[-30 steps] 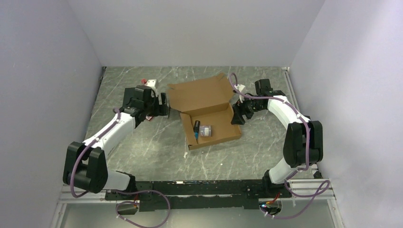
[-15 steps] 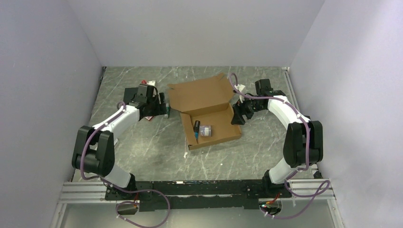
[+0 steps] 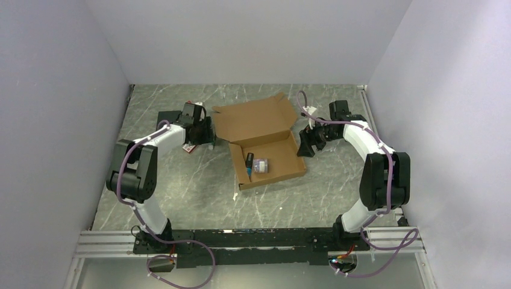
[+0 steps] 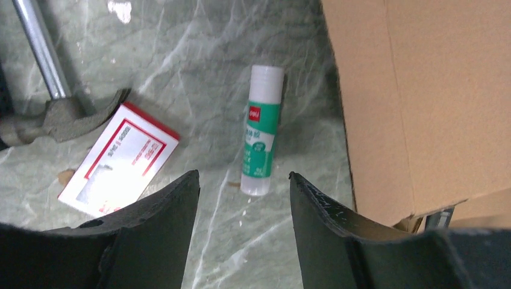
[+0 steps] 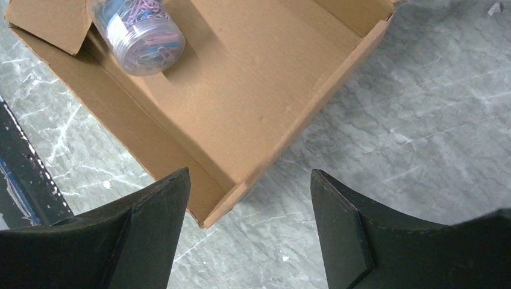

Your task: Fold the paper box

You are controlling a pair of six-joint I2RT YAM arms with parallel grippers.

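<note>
The paper box sits open near the middle of the table, its lid laid back toward the far wall. Inside is a jar of coloured clips, its top cut off in the right wrist view; the small dark thing beside it is too tiny to name. The right claw hangs over the box's wall, jaws wide, gripping nothing. The left claw, jaws apart and empty, hovers above a glue stick just beside the box. A hammer runs out of frame.
</note>
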